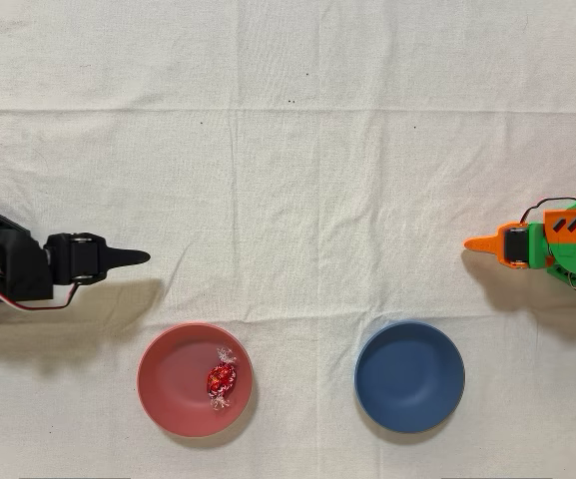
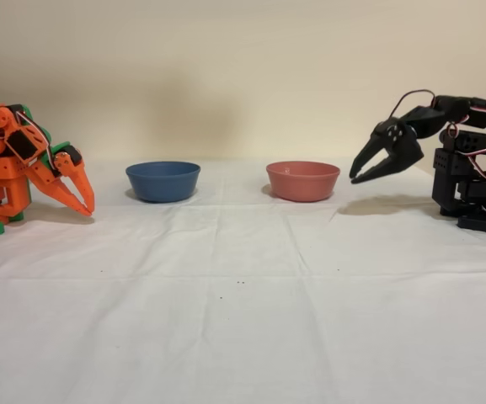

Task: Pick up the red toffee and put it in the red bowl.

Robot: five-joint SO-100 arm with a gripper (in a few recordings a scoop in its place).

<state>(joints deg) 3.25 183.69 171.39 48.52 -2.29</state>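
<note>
The red toffee [image 1: 220, 380] lies inside the red bowl [image 1: 168, 384], toward its right side in the overhead view, with its clear twisted ends showing. In the fixed view the red bowl [image 2: 302, 180] stands right of centre and its wall hides the toffee. My black gripper [image 1: 144, 256] is drawn back at the left edge of the overhead view, above and to the left of the bowl and apart from it. In the fixed view the gripper [image 2: 358, 178] hangs just right of the bowl, its fingertips nearly together and nothing between them.
A dark blue bowl [image 1: 409, 376] of the same size stands to the right of the red one in the overhead view, and a blue bowl [image 2: 162, 180] is on the left in the fixed view. The idle orange arm [image 1: 542, 244] rests at the far side. A white cloth [image 1: 297, 150] covers the table.
</note>
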